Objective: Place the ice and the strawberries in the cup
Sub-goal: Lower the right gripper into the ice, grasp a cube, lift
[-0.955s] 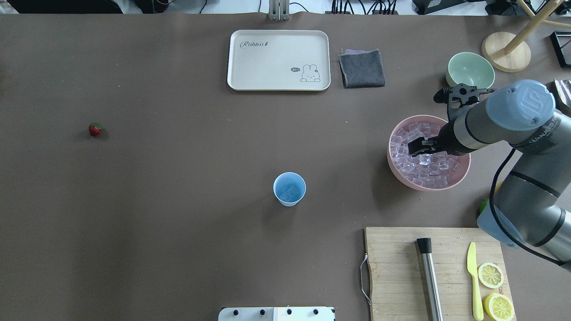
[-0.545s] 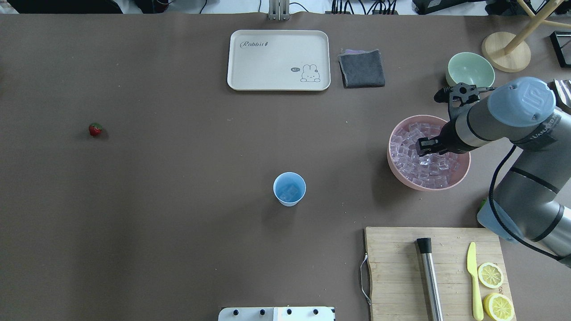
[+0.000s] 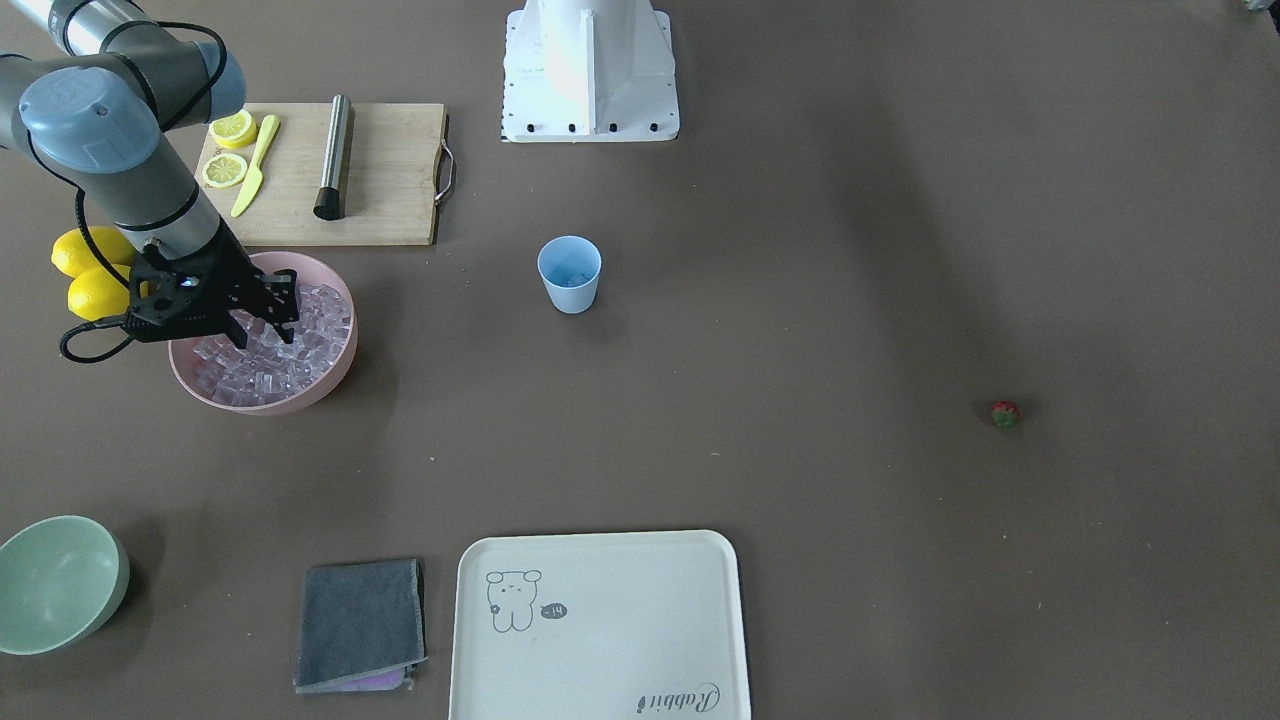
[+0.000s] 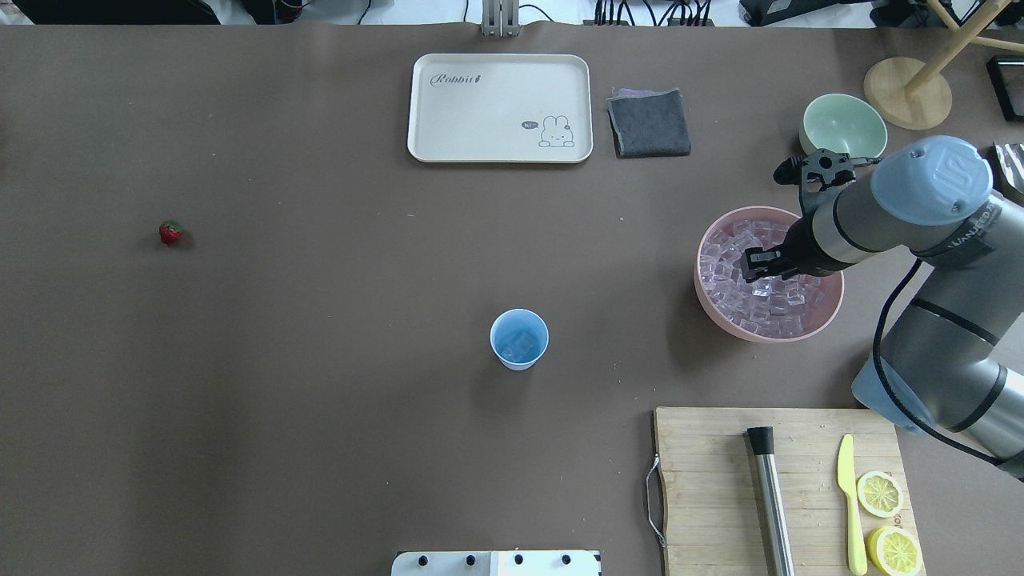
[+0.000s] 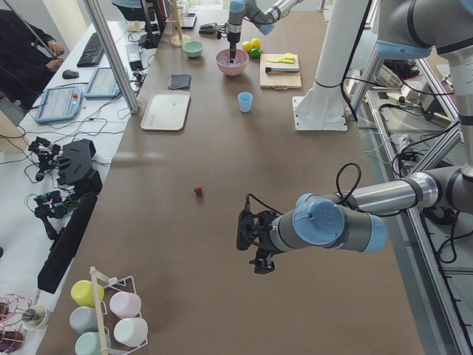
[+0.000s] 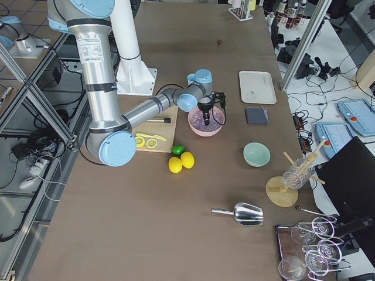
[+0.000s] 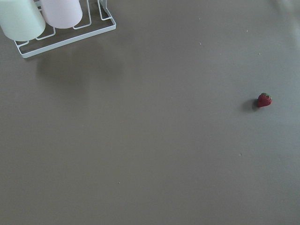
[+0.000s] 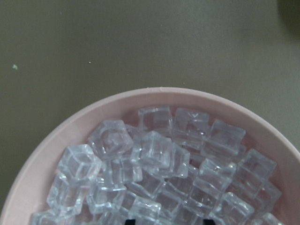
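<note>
The light blue cup point(image 4: 519, 339) stands mid-table with ice cubes inside; it also shows in the front view point(image 3: 569, 274). The pink bowl point(image 4: 720, 318) is full of clear ice point(image 4: 730, 268). My right gripper point(image 4: 760, 265) hangs low over the ice, open and empty; the right wrist view shows the ice point(image 8: 159, 154) close below, with the fingertips point(image 8: 213, 218) apart at the bottom edge. The strawberry point(image 4: 170, 233) lies alone at the far left, and shows in the left wrist view point(image 7: 264, 100). My left gripper point(image 5: 260, 266) shows only in the exterior left view, open and empty.
A cream tray point(image 4: 499, 108), a grey cloth point(image 4: 649, 122) and a pale green bowl point(image 4: 843, 126) stand at the back. A cutting board point(image 4: 712, 488) holds a metal muddler point(image 4: 772, 500), a yellow knife and lemon slices. Lemons and a lime point(image 6: 179, 159) lie beside the pink bowl. A cup rack point(image 7: 65, 21) stands near the left arm.
My right gripper has sunk lower over the ice in the pink bowl. The cup and the strawberry have not moved.
</note>
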`<state>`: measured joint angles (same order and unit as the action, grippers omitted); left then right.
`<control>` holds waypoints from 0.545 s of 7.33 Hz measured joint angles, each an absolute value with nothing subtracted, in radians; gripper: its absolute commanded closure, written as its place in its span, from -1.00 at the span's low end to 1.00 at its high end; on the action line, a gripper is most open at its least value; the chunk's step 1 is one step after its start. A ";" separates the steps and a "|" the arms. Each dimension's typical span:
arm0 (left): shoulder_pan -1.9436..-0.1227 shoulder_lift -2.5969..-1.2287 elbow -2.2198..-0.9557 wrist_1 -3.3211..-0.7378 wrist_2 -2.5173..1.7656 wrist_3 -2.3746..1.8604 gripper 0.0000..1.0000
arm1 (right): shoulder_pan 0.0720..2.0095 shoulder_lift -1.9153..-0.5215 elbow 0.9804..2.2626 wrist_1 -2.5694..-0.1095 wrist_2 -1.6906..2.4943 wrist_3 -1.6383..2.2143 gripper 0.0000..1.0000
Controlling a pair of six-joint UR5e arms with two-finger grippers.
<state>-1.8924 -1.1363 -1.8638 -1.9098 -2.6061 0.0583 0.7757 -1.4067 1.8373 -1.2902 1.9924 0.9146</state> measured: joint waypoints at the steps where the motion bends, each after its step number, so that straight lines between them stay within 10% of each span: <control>1: -1.893 -1.136 -1.864 -1.910 -2.606 0.058 -0.96 | 0.775 -1.405 1.834 -1.290 1.996 0.915 -0.07; 4: -1.892 -1.135 -1.864 -1.910 -2.606 0.058 -0.96 | 0.774 -1.404 1.830 -1.291 2.022 0.912 0.19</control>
